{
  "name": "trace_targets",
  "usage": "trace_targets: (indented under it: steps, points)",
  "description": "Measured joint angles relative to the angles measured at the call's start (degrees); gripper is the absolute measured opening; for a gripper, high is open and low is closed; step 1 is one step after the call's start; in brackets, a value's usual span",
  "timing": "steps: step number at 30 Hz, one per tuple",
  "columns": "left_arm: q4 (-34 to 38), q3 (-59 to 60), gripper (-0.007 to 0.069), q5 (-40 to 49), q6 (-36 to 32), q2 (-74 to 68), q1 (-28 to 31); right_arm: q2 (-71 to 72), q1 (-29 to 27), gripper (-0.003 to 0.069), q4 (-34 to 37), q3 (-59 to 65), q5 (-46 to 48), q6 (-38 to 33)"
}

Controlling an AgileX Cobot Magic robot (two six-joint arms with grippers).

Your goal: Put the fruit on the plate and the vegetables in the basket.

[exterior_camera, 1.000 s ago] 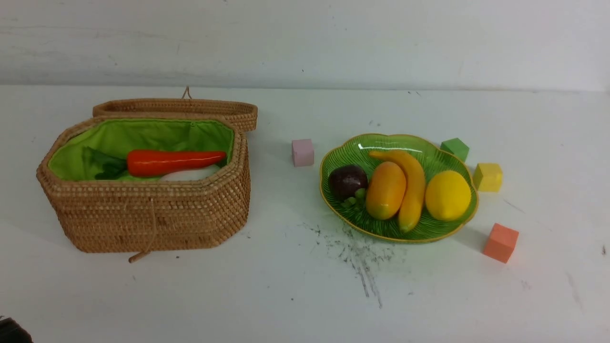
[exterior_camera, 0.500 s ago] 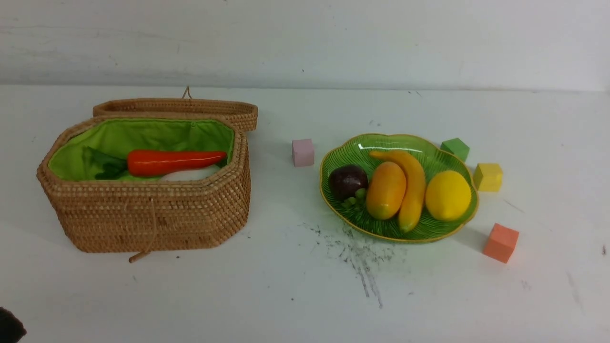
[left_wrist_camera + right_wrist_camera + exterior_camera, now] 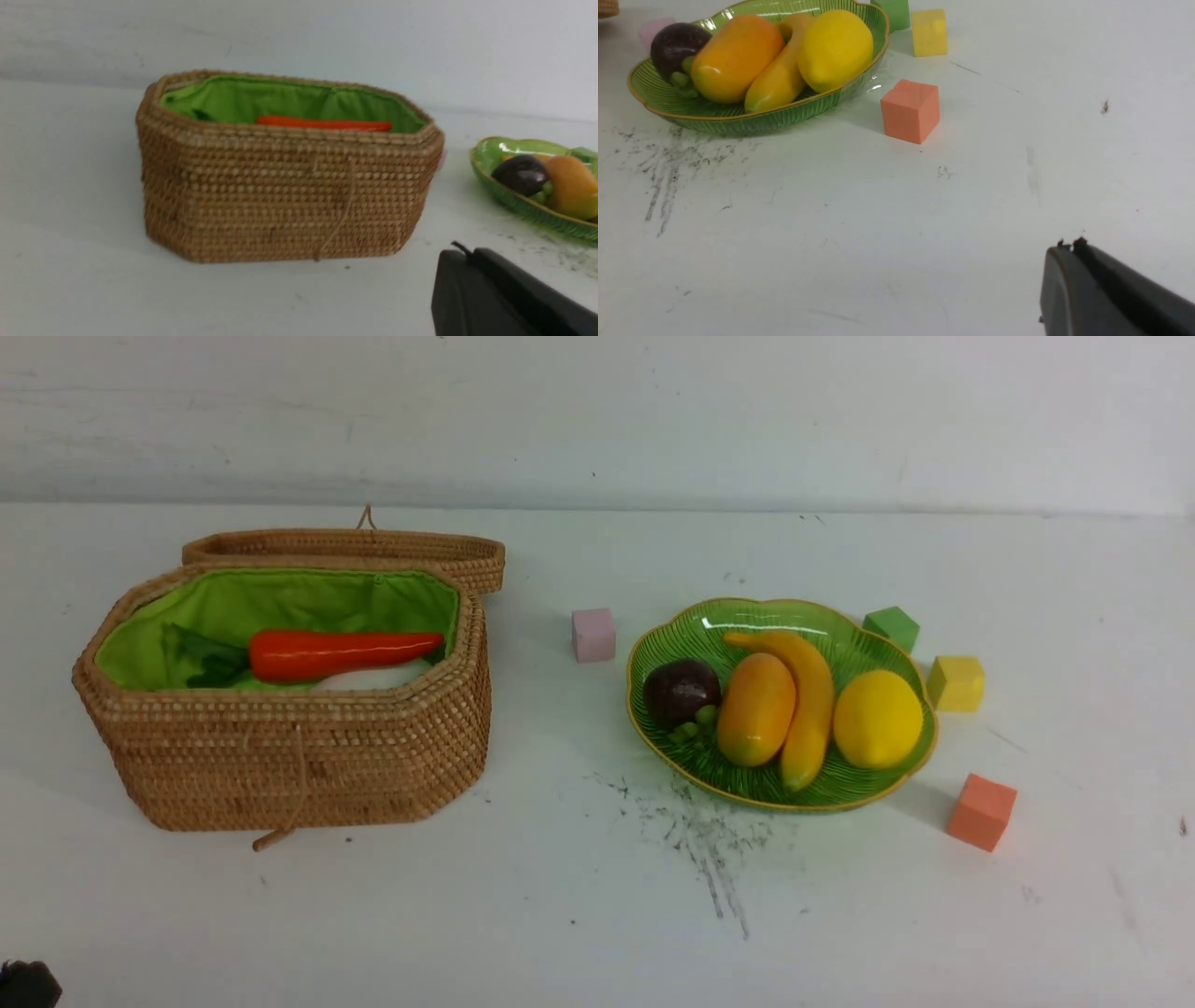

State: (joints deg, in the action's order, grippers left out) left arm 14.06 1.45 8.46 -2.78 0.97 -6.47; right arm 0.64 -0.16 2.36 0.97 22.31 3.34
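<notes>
The wicker basket (image 3: 280, 756) stands open at the left, its lid (image 3: 345, 549) folded back. Inside lie the carrot (image 3: 341, 653) and the white radish (image 3: 369, 679); the gourd is hidden. The green plate (image 3: 840, 644) at the right holds the mangosteen (image 3: 680, 691), mango (image 3: 756, 707), banana (image 3: 810, 700) and lemon (image 3: 878, 719). My left gripper (image 3: 460, 252) is shut and empty, held up on the near side of the basket (image 3: 289, 196). My right gripper (image 3: 1069, 247) is shut and empty, well short of the plate (image 3: 738, 119).
Small cubes sit around the plate: pink (image 3: 593, 635), green (image 3: 892, 625), yellow (image 3: 955, 683) and orange (image 3: 981, 812). Dark scuff marks (image 3: 700, 831) lie on the table in front of the plate. A bit of the left arm (image 3: 28, 983) shows at the bottom left corner.
Only the dark bit of the left arm at the bottom left corner has shifted slightly. The basket, plate and everything in them have stayed still.
</notes>
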Motion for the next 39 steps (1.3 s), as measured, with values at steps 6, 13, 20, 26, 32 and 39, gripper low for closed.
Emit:
trace_targets:
  steps: [6,13,20,26,32,39]
  points:
    - [-4.8,0.2,-0.0013,11.8,6.5,0.0,1.3,0.0,-0.1,0.0002,0.1,0.0,0.0,0.0]
    - [-6.9,0.2,-0.0013,13.0,13.3,0.0,1.3,0.0,-0.1,0.0003,0.1,0.0,0.0,0.0]
    - [-6.9,0.2,-0.0013,12.9,13.7,0.0,1.3,0.0,-0.1,0.0003,0.1,0.0,0.0,0.0]
    - [-7.1,0.2,-0.0013,12.9,13.7,0.0,1.3,0.0,-0.1,0.0005,0.1,0.0,0.0,0.0]
    - [-7.1,0.2,-0.0013,12.9,13.7,0.0,1.3,0.0,-0.1,0.001,0.1,0.0,0.0,0.0]
    - [-7.1,0.2,-0.0013,12.8,13.7,0.0,1.3,0.0,-0.1,0.0018,0.1,0.0,0.0,0.0]
